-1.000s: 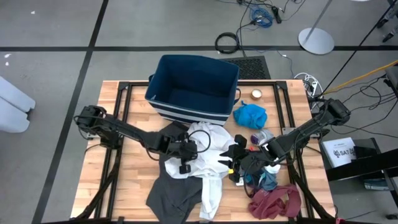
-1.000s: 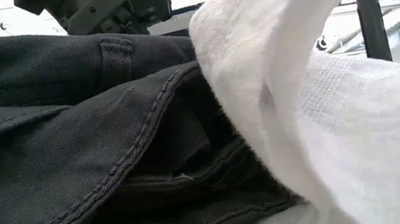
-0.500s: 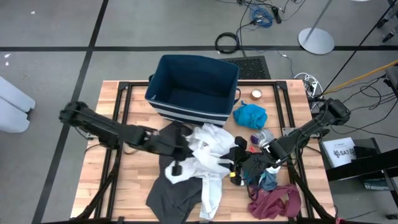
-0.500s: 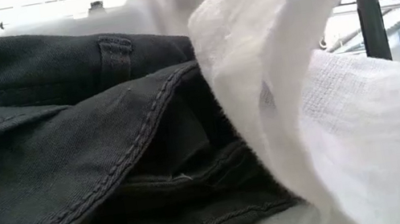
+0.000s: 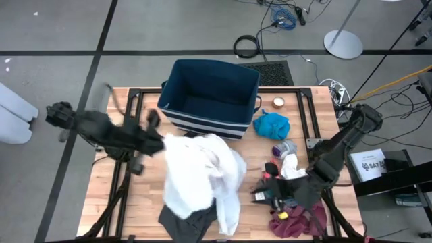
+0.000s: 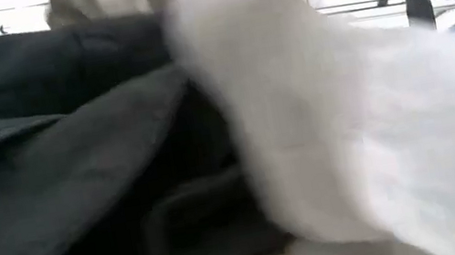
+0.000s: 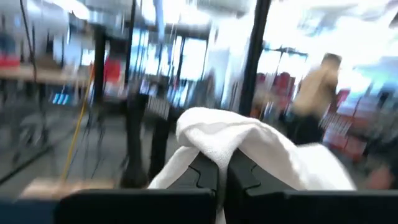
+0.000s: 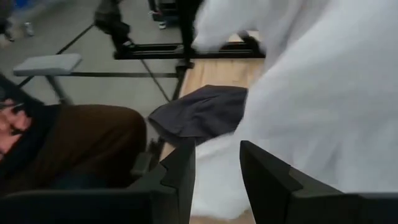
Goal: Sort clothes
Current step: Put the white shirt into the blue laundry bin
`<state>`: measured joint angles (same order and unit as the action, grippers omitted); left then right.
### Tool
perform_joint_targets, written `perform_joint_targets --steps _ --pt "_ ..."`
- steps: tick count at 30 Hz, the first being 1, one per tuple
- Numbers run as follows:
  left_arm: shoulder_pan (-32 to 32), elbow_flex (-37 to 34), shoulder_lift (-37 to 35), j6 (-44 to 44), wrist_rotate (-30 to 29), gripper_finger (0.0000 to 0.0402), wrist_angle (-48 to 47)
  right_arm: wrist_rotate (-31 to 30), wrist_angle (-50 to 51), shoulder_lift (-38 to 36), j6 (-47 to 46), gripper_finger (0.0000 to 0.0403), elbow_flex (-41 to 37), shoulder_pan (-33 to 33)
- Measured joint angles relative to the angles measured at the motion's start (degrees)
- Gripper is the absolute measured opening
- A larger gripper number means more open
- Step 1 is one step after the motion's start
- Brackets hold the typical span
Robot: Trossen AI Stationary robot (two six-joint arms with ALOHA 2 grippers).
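Left gripper (image 7: 221, 177) is pinched on your white top (image 5: 202, 172), lifted in front of the blue bin (image 5: 209, 94).
Your right gripper (image 8: 217, 165) hangs narrowly open over the maroon top (image 5: 300, 223), empty.

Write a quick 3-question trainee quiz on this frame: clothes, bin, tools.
1. True or false: the left tool is shut on the white garment.
2. Which lies nearest the dark blue bin? A) maroon garment B) bright blue garment C) dark grey garment
3. Fill in: in the high view the white garment partly covers the ____ garment.

Key: 1 true; 2 B; 3 dark grey.
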<state>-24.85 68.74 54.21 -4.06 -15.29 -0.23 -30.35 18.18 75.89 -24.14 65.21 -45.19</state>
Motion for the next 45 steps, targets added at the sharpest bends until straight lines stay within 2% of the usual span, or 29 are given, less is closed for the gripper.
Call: perform_joint_targets --steps 3,7,11,13,19,27,30,33,35,37,42,45 --pt "0.0 1.5 -2.7 0.1 -1.0 0.0003 3.7 -1.5 0.0 -0.2 0.0 0.0114 0.1 -1.4" --pt "0.1 3.7 -4.4 -0.1 -3.2 0.0004 3.7 -7.2 0.1 -0.2 1.3 0.0114 0.1 -1.9" --pt "0.1 3.9 -4.6 -2.1 -3.2 0.0004 3.3 -13.7 -0.1 -0.1 3.6 0.0114 0.1 -0.1" --pt "0.1 3.9 -4.1 -3.0 -3.2 0.0005 1.8 -14.9 -0.2 0.3 3.3 0.0114 0.1 1.6" --pt "0.1 3.8 -2.0 -7.2 -3.1 0.0005 -4.9 -10.7 0.0 5.2 -2.6 0.0114 0.1 5.8" --pt "0.1 3.8 -0.8 -7.1 -3.8 0.0006 -3.6 -10.0 -1.7 16.9 -6.0 0.0114 0.1 12.1" --pt "0.1 3.8 -0.8 -7.1 -5.2 0.0006 -3.4 -9.5 -9.7 20.0 -0.7 0.0114 0.0 13.0" --pt "0.1 3.8 -0.8 -7.0 -6.2 0.0006 -2.5 -4.8 -19.7 22.2 8.0 0.0114 0.0 12.9" --pt "0.1 3.8 -0.8 -6.3 -6.3 0.0006 -2.5 -1.5 -23.7 22.6 11.3 0.0114 0.0 12.6" --pt "0.1 3.8 -0.8 -6.0 -6.3 0.0006 -3.0 -0.7 -25.5 22.1 12.9 0.0114 0.0 12.0" --pt "0.1 3.8 1.9 -6.1 -6.8 0.0006 -5.3 -2.0 -25.7 16.8 14.5 0.0114 0.0 9.3" --pt "0.1 3.8 5.3 -6.1 -6.8 0.0006 -4.8 -5.6 -25.8 12.7 16.3 0.0114 0.0 7.4"
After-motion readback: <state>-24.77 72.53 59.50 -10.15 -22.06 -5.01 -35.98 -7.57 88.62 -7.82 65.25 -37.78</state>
